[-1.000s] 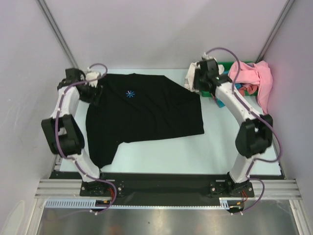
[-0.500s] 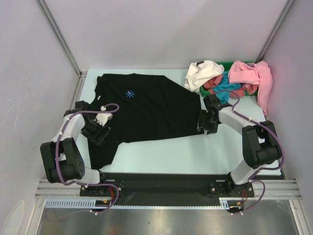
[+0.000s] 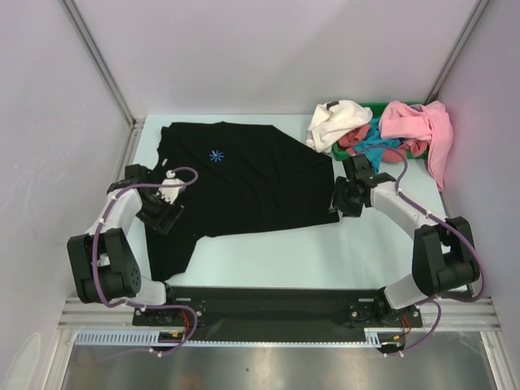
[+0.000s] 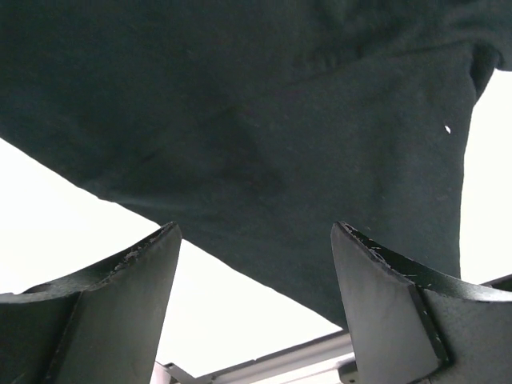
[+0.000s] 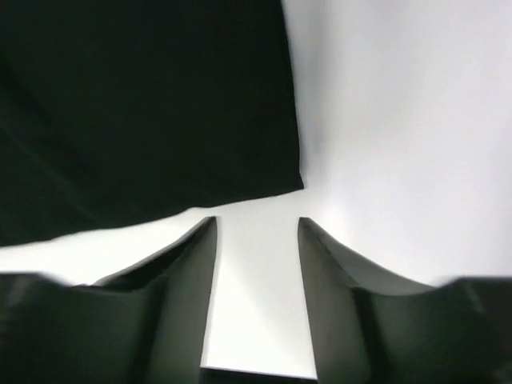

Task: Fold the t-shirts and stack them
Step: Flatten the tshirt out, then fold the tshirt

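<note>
The black t-shirt lies spread on the table, its light-blue starburst print near the far left. My left gripper is open and empty, low over the shirt's left sleeve edge. My right gripper is open and empty, just off the shirt's near right corner. A white t-shirt, a pink t-shirt, and teal and red ones are heaped at the far right.
The heap lies in a green bin at the far right corner. Grey walls close in the table on the left, back and right. A metal rail runs along the near edge.
Both arms swung from the far side of the shirt down to its near edges a second ago. In the last half second the right gripper shifted slightly up and the left barely moved.
</note>
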Tool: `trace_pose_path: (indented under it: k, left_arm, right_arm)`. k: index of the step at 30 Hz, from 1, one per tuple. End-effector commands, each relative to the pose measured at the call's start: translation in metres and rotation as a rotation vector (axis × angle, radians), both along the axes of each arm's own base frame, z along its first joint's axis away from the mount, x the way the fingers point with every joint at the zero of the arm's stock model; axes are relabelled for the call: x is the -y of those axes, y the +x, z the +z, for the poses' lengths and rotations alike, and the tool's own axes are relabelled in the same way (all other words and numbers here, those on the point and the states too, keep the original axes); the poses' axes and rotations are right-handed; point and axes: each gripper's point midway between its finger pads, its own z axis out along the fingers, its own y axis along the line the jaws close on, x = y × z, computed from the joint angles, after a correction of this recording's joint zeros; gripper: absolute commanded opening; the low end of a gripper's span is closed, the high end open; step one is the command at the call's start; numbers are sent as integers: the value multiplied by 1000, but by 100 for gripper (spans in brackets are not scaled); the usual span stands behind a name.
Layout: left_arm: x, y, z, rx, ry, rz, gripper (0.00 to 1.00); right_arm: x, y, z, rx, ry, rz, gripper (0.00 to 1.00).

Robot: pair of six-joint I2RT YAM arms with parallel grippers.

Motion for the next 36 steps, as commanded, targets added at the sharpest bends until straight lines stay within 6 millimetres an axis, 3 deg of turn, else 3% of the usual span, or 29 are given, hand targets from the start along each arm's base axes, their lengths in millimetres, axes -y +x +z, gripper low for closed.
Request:
trace_pose_path:
  k: [1, 5, 7, 11, 14, 16, 20, 23, 24, 25, 28, 30, 31, 33, 36]
  left_arm:
    - [-2, 22, 8, 68, 9, -3, 81]
    - [-6, 23, 6, 58, 30, 0, 82]
    - [-5, 23, 7, 64, 27, -6, 82]
    - [-3, 24, 10, 71, 15, 3, 83]
    - [-3, 26, 13, 79, 11, 5, 83]
    - [-3, 28, 14, 83, 10, 4, 82]
    - [-3, 32, 16, 91, 12, 4, 82]
    - [-4, 33, 17, 93, 17, 5, 82]
    - [-5, 33, 18, 93, 19, 4, 82]
    - [-6, 34, 19, 96, 21, 6, 82]
    - [-6, 37, 19, 100, 21, 5, 82]
    - [-7, 40, 19, 103, 25, 12, 82]
    - [-8, 43, 21, 114, 25, 15, 82]
    - [-8, 46, 24, 120, 25, 13, 82]
    - [-10, 50, 29, 137, 33, 11, 82]
  right_arm:
    - [13, 5, -7, 2, -46, -6, 58]
    - [15, 17, -20, -17, -54, -2, 57]
    - [12, 22, -29, -25, -31, 4, 51]
    - [3, 17, -35, -51, 25, 14, 24]
    - [1, 16, -28, -29, 49, 7, 17]
    - [1, 12, -27, -32, 62, 4, 0]
    - [1, 4, -18, -36, 81, -5, 0]
    - [-5, -4, 10, -44, 72, -2, 0]
    - [-17, -10, 23, -31, 56, 36, 0]
    - [-23, -3, 45, 14, 39, 43, 0]
    - [-53, -14, 72, 31, 55, 112, 0]
    - [-68, 4, 87, 94, 98, 130, 0]
    - [-68, 16, 78, 87, 82, 127, 0]
    - [-77, 50, 91, 159, 95, 138, 0]
    - [-85, 105, 81, 207, 72, 149, 0]
